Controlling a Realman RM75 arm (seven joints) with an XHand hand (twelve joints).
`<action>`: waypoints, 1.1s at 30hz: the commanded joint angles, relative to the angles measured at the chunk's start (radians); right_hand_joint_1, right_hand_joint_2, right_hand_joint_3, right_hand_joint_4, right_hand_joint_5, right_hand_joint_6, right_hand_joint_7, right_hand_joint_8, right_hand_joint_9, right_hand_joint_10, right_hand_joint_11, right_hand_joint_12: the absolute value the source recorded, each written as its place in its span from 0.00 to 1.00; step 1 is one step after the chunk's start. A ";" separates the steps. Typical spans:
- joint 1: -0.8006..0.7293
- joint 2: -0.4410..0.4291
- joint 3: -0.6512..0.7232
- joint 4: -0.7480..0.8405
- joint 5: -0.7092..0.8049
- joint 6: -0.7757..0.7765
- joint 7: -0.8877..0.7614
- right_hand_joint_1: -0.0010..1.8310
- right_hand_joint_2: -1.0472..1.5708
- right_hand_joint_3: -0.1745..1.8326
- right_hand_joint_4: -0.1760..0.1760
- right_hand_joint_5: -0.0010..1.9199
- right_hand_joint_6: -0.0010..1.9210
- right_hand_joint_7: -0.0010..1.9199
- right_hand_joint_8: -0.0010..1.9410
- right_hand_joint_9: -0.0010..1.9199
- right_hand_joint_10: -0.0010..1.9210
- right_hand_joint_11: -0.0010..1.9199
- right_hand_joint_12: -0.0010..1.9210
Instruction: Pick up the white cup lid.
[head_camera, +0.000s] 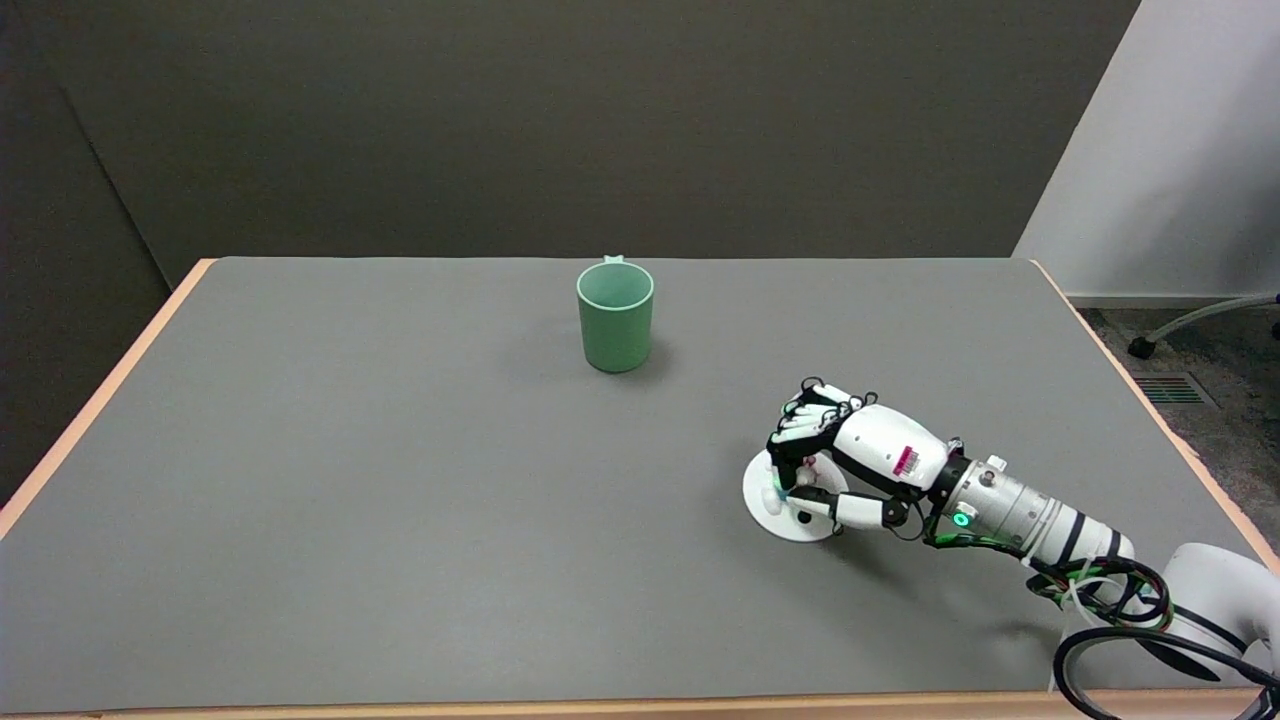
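The white cup lid (768, 500) lies flat on the grey table (400, 520) at the right front, partly hidden under my right hand (840, 450). The hand reaches in from the lower right and sits on top of the lid. Its fingers (800, 425) curl down onto the lid's middle from the far side, and the thumb (820, 507) presses in from the near side, so the lid's raised centre is pinched between them. The lid's rim still touches the table.
A green cup (615, 318) stands upright and open-topped near the table's far middle, well left of and beyond the hand. The table's right edge (1150, 400) runs close behind the forearm. A chair base (1190, 325) shows on the floor beyond.
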 joint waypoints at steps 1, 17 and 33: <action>0.002 0.040 0.054 -0.062 -0.055 -0.003 0.003 0.61 0.87 0.14 0.58 0.36 0.71 0.37 0.77 0.23 0.45 0.00 0.58; 0.030 0.080 0.105 -0.136 -0.145 0.036 0.050 0.62 0.86 0.15 0.57 0.37 0.70 0.38 0.74 0.26 0.46 0.00 0.64; 0.133 0.087 0.067 -0.155 -0.151 0.053 0.071 0.62 0.86 0.14 0.57 0.36 0.70 0.39 0.74 0.28 0.45 0.00 0.66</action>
